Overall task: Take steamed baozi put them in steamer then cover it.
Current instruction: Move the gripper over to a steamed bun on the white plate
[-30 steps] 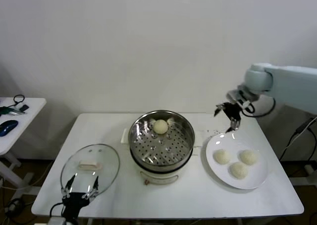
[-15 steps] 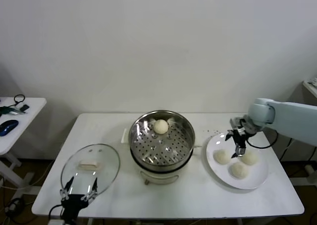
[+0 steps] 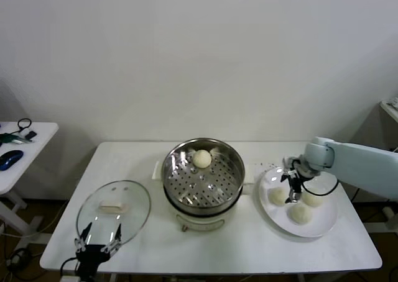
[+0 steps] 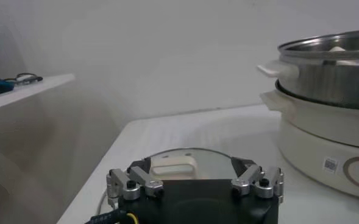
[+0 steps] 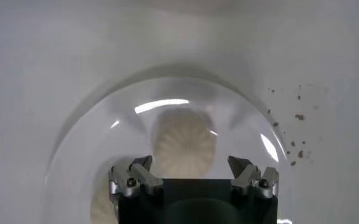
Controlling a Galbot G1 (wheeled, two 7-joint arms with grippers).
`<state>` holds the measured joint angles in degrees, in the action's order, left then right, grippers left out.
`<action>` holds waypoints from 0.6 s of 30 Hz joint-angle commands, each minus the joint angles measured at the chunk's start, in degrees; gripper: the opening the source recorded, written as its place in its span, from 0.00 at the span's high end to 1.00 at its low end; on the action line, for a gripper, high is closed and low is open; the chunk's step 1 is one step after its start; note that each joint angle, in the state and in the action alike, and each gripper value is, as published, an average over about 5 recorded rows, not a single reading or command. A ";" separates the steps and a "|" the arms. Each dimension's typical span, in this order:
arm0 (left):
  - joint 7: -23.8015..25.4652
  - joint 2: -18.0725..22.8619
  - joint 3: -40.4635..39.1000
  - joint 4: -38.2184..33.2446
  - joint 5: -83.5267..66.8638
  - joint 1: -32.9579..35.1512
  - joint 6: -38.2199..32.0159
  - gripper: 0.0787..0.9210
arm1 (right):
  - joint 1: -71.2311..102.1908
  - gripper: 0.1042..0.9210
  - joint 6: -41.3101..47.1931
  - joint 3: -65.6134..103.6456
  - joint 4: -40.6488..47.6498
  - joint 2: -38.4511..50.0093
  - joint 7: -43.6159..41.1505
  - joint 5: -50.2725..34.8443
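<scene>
Your right gripper (image 3: 290, 189), jaws apart, hangs over the plate (image 3: 323, 226) at the steamer's (image 3: 202, 176) three o'clock; centre on the nearest baozi (image 5: 183, 141), then close gently.

steamer (image 4: 325, 91): cut by edge | right gripper (image 5: 191, 178) fingers: tips hidden

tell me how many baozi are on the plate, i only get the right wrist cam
observer: three baozi on the plate, with the right gripper low over them.
operator: anything in the steamer yet
observer: one bun, at the far side of the steamer tray.
operator: where's the lid
observer: the glass lid lies flat on the table on the robot's left; the left gripper sits at the table's near edge beside it, fingers open.
</scene>
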<state>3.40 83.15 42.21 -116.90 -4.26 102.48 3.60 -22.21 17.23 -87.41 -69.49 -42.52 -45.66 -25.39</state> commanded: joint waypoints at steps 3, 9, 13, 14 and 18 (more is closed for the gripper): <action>-0.02 -0.17 0.13 0.09 -0.15 -0.07 -0.04 0.12 | 4.30 0.17 1.42 3.23 1.72 -1.11 0.76 1.01; -0.01 -0.03 -0.05 0.10 -0.12 -0.36 0.11 0.12 | 3.66 0.26 1.18 3.15 1.73 -1.00 -0.09 1.22; -0.02 0.07 -0.14 0.08 -0.04 -0.49 0.16 0.12 | 2.61 0.30 0.96 3.17 1.94 -0.91 -0.50 1.19; -0.03 0.11 -0.16 0.07 -0.02 -0.49 0.15 0.12 | 2.26 0.31 0.86 3.16 1.92 -0.84 -0.71 1.12; -0.08 0.24 -0.26 -0.13 0.07 -0.26 0.07 0.12 | -0.75 0.34 0.44 2.16 1.08 -0.27 -1.59 0.03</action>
<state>3.33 83.34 41.98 -116.95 -4.25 102.15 3.72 -20.71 17.71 -85.10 -68.23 -42.87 -46.64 -24.74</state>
